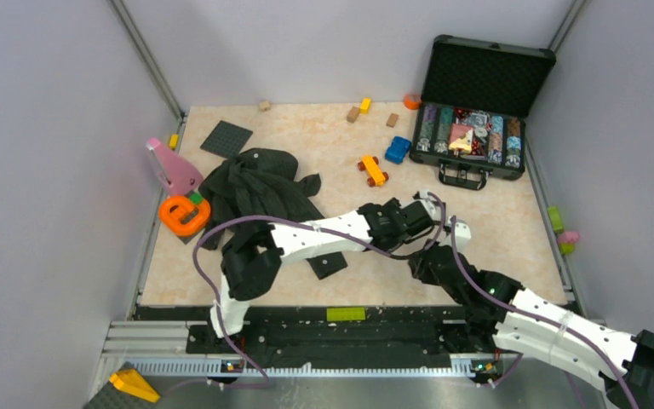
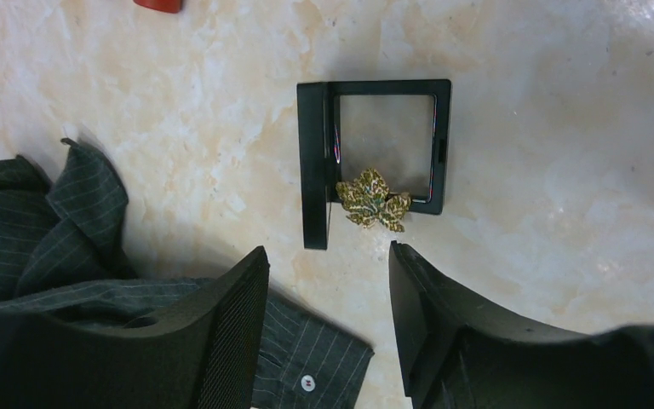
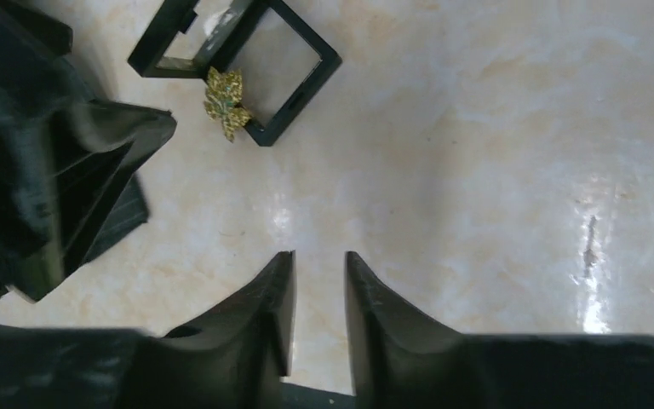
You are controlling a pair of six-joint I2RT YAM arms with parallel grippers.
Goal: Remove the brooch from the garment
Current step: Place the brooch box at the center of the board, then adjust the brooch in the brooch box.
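Left gripper (image 2: 328, 251) up close, spread wide with nothing between the tips. The brooch (image 2: 373, 199) lies just past them on the near rim of the black frame box (image 2: 315, 170), clear of the garment (image 2: 43, 230) off to the side. Looks basically done to me, so I'd lift straight up off the surface (image 2: 562, 128) and not clip the leaf. Right gripper (image 3: 319, 256) shows only a narrow gap and holds nothing.
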